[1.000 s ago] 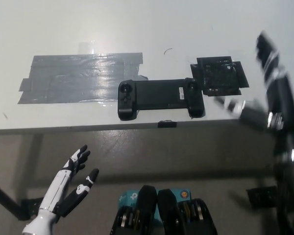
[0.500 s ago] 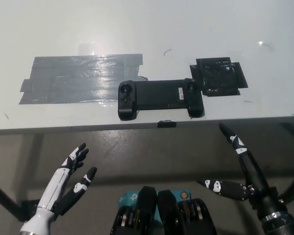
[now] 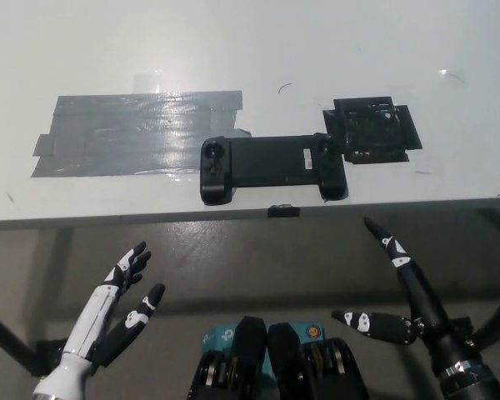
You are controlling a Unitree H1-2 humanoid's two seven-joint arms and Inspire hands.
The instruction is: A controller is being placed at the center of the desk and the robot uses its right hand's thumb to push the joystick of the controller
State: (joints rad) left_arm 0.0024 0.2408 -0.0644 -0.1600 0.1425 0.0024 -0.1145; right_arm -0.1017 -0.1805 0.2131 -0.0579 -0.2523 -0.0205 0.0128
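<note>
Black and spread wide, my right hand [image 3: 408, 304] hangs in front of the near edge of the desk [image 3: 317, 50], fingers apart, holding and touching nothing. The controller [image 3: 271, 167] lies flat on the desk near that edge, its joystick [image 3: 213, 153] at the left end. My white left hand [image 3: 117, 312] rests low at the near left, also spread and empty.

Both hands hang low with fingers spread, white left hand [image 3: 108, 312], black right hand [image 3: 404, 300].

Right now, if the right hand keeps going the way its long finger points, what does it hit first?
Likely the desk edge, just right of the controller. The right hand sits in front of the desk and points up-left; depth is unclear, so it could pass over.
</note>
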